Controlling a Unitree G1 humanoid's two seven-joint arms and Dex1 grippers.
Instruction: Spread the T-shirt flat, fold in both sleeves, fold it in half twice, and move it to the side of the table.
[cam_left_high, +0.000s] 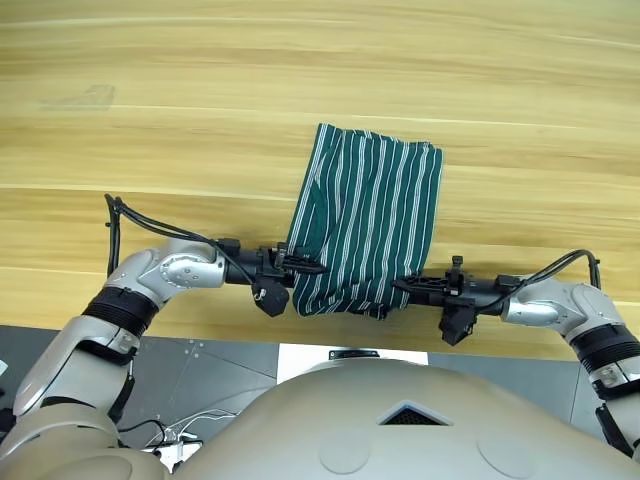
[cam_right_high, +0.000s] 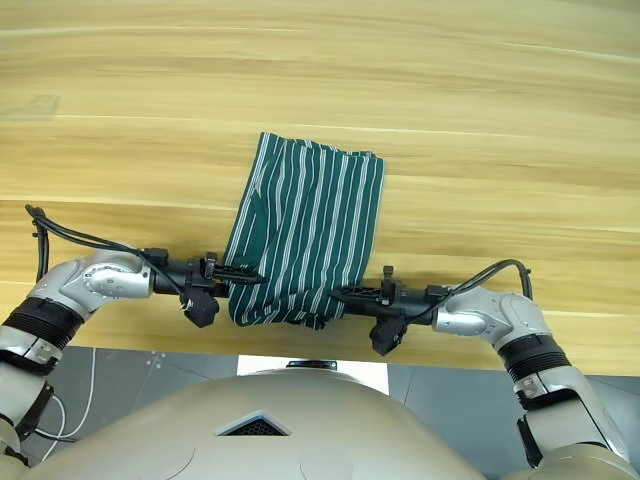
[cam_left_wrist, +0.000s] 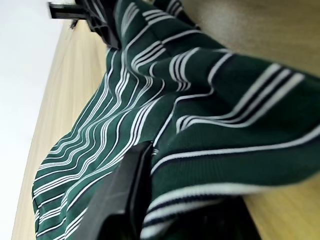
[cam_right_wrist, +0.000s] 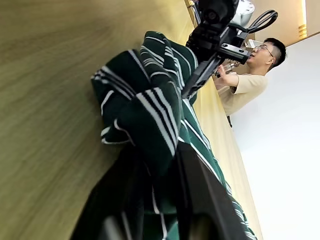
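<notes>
1. Two claws grip one garment, a dark green T-shirt (cam_left_high: 365, 225) with thin white stripes. It lies on the pale wooden counter (cam_left_high: 150, 150) as a narrow folded oblong.
2. The shirt sits about midway along the counter's width. Its long sides run away from the counter's near edge, and its lower hem is just inside that edge.
3. The shirt's far end lies flat on the counter's boards, with square corners and no sleeve sticking out.
4. The left claw (cam_left_high: 315, 266) is low over the counter's near strip and reaches in sideways from the left. It is pinched on the shirt's lower left corner.
5. From the left wrist, a black finger (cam_left_wrist: 125, 190) presses on top of the striped cloth. The hem's edge is tucked under it, so that claw is clamped on fabric, not spread.
6. The right claw (cam_left_high: 400, 284) comes in from the right along the counter's near strip. It is pinched on the lower right corner.
7. From the right wrist, the cloth is bunched into a thick roll between the two black fingers (cam_right_wrist: 197, 185) and humps up above them off the counter's surface.
8. Between the two grips, the hem sags a little toward the counter's near edge and looks rumpled on the right. The rest of the cloth, farther in on the counter, lies smooth.
</notes>
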